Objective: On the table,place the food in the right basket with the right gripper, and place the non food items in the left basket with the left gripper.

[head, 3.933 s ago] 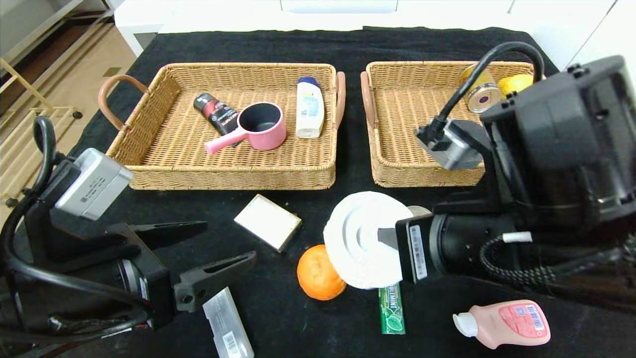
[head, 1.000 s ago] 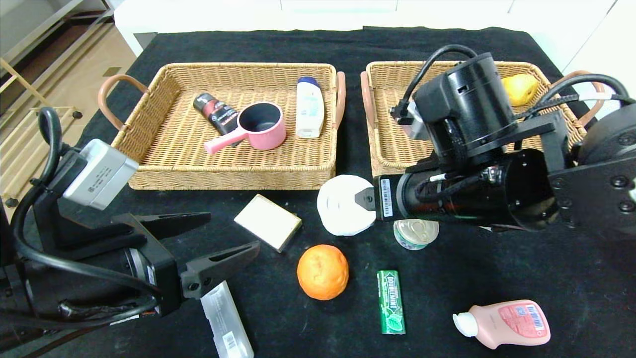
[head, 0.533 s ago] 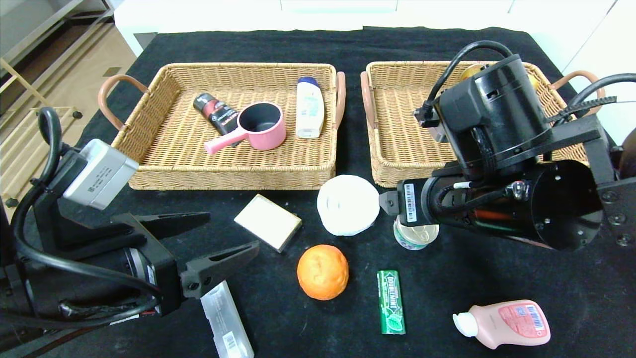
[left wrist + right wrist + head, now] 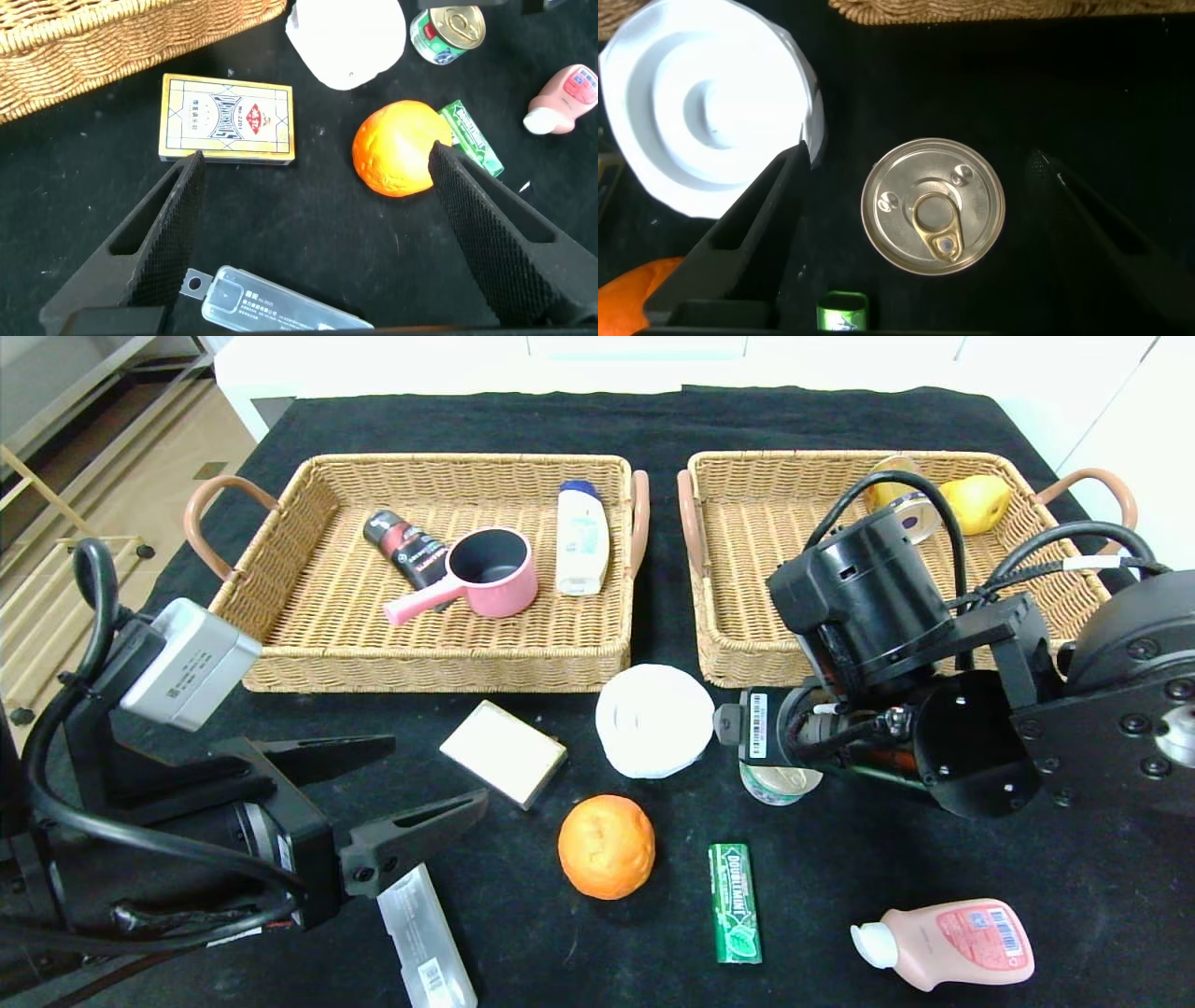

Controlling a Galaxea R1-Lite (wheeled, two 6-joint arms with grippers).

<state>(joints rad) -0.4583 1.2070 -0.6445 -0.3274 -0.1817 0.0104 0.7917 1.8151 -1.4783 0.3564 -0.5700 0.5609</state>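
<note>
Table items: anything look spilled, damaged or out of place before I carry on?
Nothing looks spilled or damaged. The only oddities are lying items: the pink bottle rests on its side on the table, cap on, and in the right basket a can leans tilted against the far wall. The small tin is upright and sealed.

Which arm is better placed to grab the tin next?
Right. The right gripper hangs directly over the tin, fingers open on either side. The left gripper sits far off by the clear case.
</note>
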